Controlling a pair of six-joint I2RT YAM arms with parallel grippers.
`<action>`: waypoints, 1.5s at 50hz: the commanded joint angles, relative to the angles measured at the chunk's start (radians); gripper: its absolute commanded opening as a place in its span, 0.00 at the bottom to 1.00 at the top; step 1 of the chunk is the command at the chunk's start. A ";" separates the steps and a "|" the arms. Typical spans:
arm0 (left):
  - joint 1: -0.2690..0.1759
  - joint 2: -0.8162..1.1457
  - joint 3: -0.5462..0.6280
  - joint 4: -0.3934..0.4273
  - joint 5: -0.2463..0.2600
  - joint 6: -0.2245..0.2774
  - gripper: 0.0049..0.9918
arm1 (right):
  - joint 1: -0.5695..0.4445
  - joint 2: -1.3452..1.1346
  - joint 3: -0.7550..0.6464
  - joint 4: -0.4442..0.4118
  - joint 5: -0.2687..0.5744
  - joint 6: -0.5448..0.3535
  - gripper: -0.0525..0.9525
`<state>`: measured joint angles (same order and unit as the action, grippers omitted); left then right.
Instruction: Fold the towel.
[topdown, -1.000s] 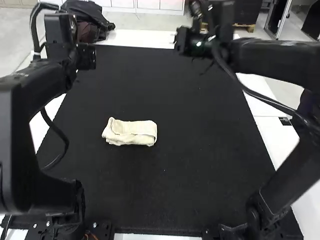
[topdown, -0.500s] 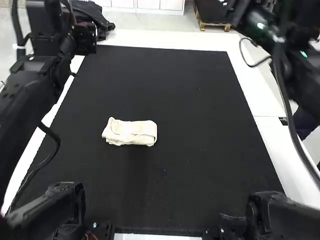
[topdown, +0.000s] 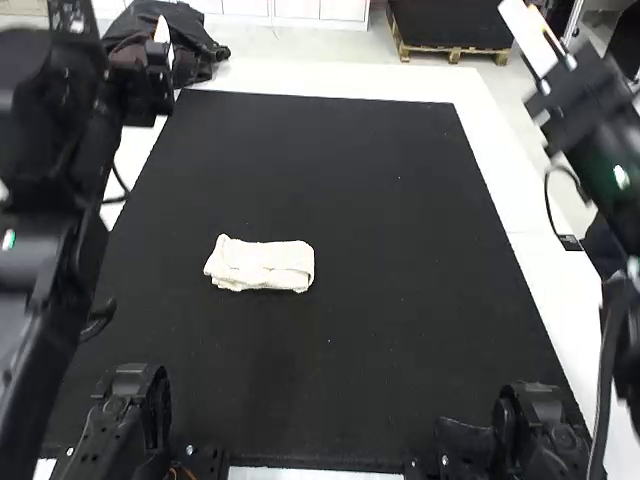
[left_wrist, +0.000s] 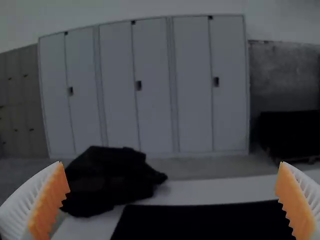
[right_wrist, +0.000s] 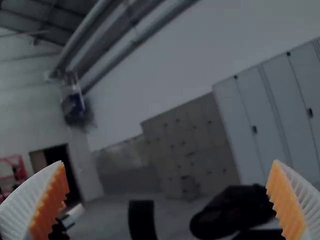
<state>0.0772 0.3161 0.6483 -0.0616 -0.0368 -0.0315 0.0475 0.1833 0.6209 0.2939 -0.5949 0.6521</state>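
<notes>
In the high view, the cream towel (topdown: 260, 265) lies on the black mat, left of its middle, folded into a small, thick rectangle with its long side across the view. My left gripper (topdown: 162, 36) is at the far left, beyond the towel and apart from it. High at the far right is my right gripper (topdown: 538, 38), also well away from the cloth. The left wrist view has the left gripper (left_wrist: 171, 163) open, nothing between its orange pads. Likewise open and holding nothing is the right gripper (right_wrist: 170, 161) in the right wrist view.
The black mat (topdown: 400, 290) covers most of the white table (topdown: 500, 180). A dark bag or garment (topdown: 190, 45) lies at the far left corner, close to the left gripper. Both arms stand along the table's sides.
The right arm has swung from over the mat's far side out to the right. The left arm has shifted leftward a little. The towel has stayed in place.
</notes>
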 joint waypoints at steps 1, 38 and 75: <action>-0.008 -0.109 -0.039 -0.012 0.012 -0.016 0.97 | -0.018 -0.116 -0.012 -0.009 -0.011 0.047 0.96; -0.004 -0.321 -0.484 0.595 -0.037 0.142 0.97 | -0.029 -0.179 -0.302 -0.001 0.659 -0.525 0.96; -0.002 -0.321 -0.647 0.160 -0.109 0.096 0.97 | -0.029 -0.179 -0.619 -0.082 0.593 -0.721 0.96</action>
<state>0.0776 0.0010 0.0051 0.1596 -0.1349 0.1070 0.0303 0.0078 0.0063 0.2707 0.0067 -0.1047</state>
